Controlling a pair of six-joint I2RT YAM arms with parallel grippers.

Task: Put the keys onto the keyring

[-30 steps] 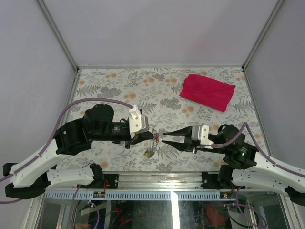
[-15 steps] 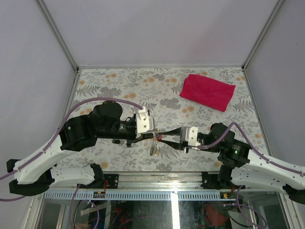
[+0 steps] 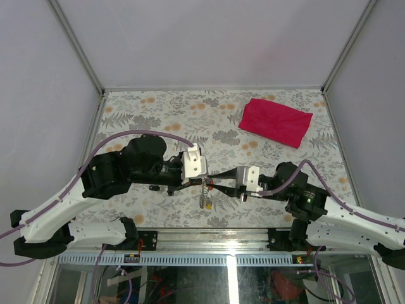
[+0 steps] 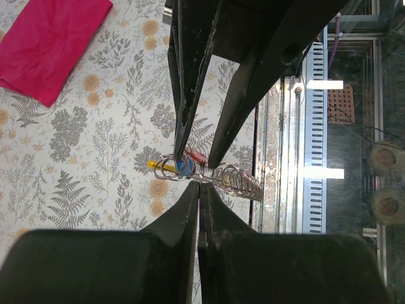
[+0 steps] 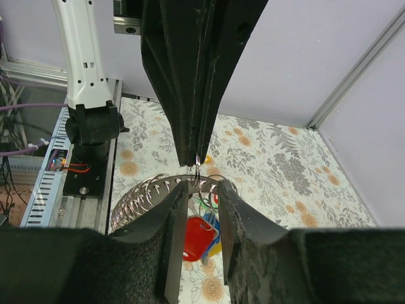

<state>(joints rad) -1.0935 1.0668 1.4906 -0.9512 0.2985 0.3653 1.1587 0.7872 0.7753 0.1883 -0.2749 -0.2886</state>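
Top external — pincers (image 3: 204, 180) tip-to-tip over keyring (image 3: 205, 197)

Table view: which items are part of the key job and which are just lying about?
In the job:
- keyring, pinched by the shut left hand
- red-tagged key, hanging with the yellow and blue tags below the ring
- right hand, fingers apart around the ring

Lying about:
- red cloth, far right of the table, untouched

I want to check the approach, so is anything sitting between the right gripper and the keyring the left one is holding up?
Nothing visible. The left gripper pinches the keyring, and the right gripper sits right at it with no object between them.
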